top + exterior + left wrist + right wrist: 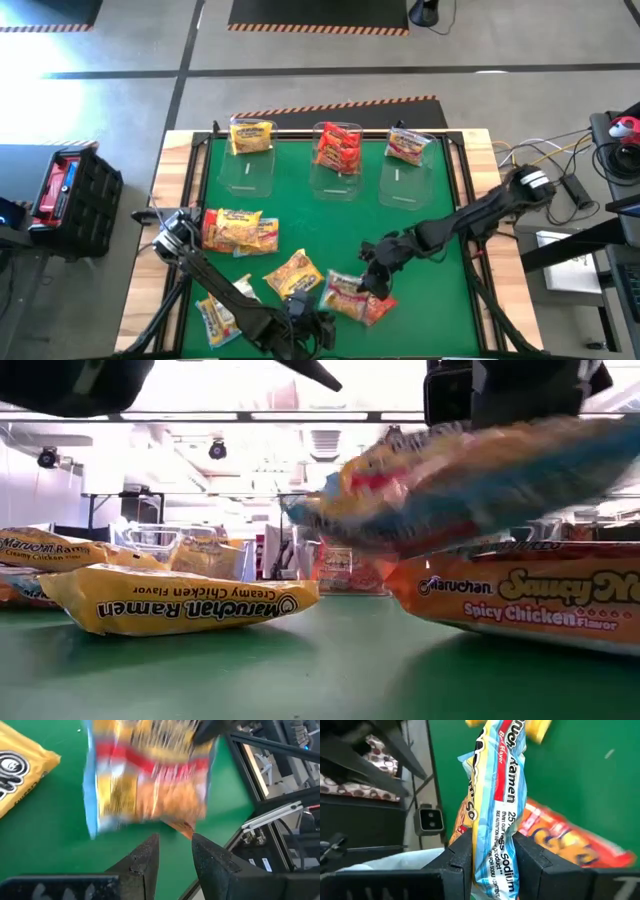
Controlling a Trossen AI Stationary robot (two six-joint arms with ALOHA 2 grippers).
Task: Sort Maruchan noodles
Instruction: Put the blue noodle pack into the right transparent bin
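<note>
Three clear bins [335,165] on green table [420,290], black crate [75,190] beside.

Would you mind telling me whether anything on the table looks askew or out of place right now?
Nothing looks damaged or spilled. The right gripper pinches a pale blue-edged noodle packet by its edge, so it hangs tilted above the red Spicy Chicken packet. Several packets lie loose and unsorted at odd angles.

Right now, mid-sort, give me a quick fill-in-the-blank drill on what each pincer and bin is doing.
1. The right pincer is shut on a pale blue-edged ____.
2. The left pincer holds ____.
3. The middle clear bin holds ____ packets.
4. The lifted packet hangs above an orange packet printed Spicy ____.

Missing words: packet; nothing; red; Chicken
</note>
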